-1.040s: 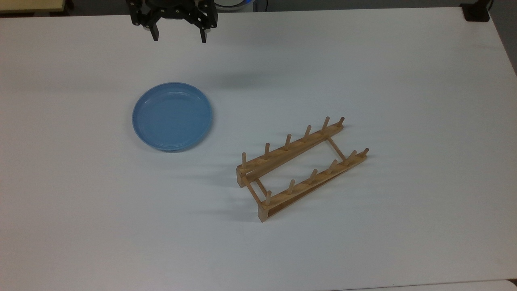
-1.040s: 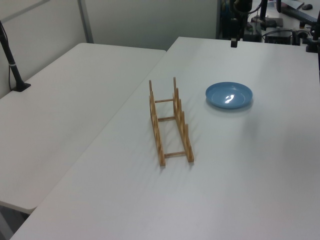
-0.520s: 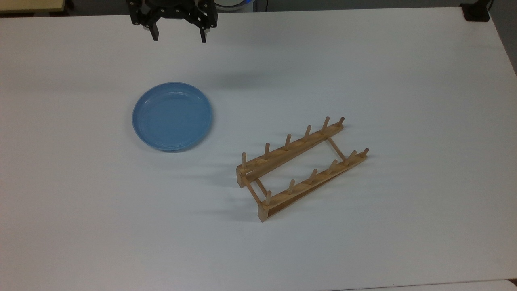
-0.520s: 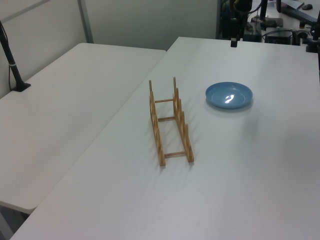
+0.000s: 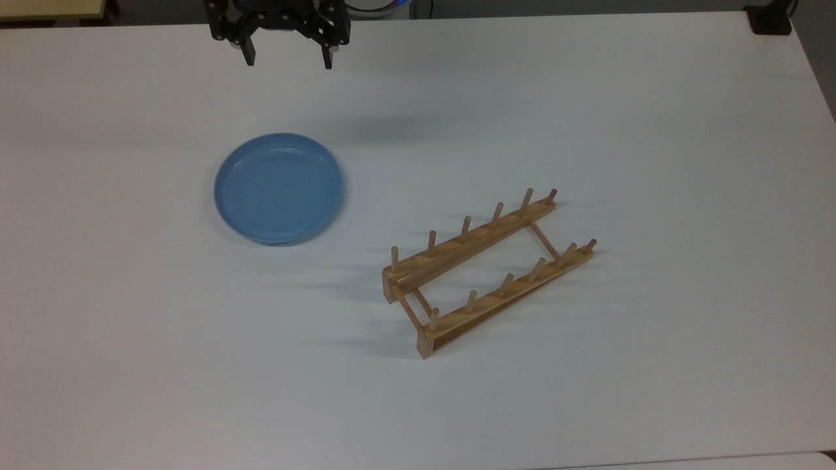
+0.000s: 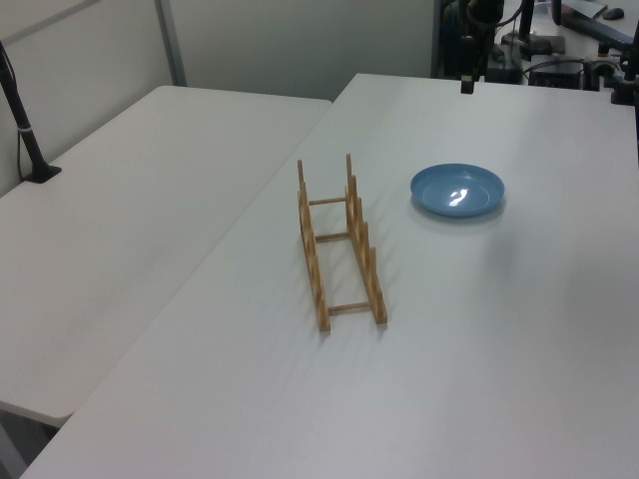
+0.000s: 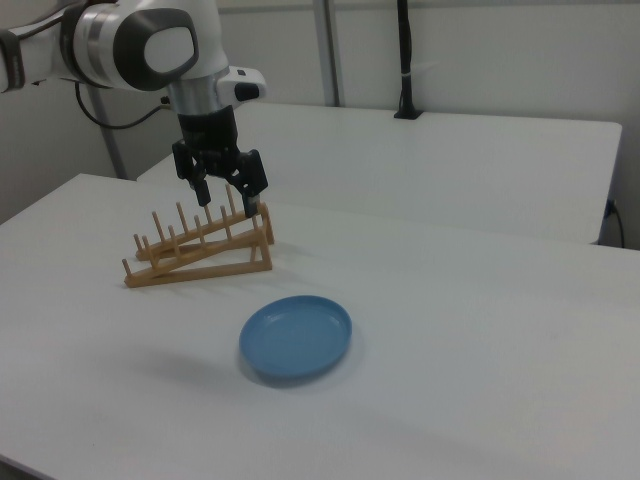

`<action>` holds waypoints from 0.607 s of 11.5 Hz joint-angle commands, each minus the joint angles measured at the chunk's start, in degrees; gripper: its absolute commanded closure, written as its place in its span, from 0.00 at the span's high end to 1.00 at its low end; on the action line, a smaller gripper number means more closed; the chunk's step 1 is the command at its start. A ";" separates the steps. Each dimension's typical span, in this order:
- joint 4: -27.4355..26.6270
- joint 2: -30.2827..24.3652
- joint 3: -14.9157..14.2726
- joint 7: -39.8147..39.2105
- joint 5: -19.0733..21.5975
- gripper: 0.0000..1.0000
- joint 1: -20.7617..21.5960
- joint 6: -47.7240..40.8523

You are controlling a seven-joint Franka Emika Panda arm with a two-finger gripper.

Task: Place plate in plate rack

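Nothing is done yet: the one plate [image 5: 279, 188] lies flat on the desk [image 5: 588, 98], well apart from the one rack [image 5: 486, 271], whose slots all stand free. The end effector [image 5: 287, 59] hangs in the air above the desk's far edge in the top view, fingers spread wide and grasping nothing. Everything is left, I'd say: reach the plate, grip its rim, lift, tip it upright and slot it between pegs. Six pegs per rail, two rails.
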 commanded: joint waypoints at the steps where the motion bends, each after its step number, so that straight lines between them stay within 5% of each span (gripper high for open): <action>1: 1.13 0.25 -0.21 0.02 0.86 1.00 -1.25 -0.65; 7: 0.87 2.88 -4.68 -7.08 0.95 1.00 -2.04 5.15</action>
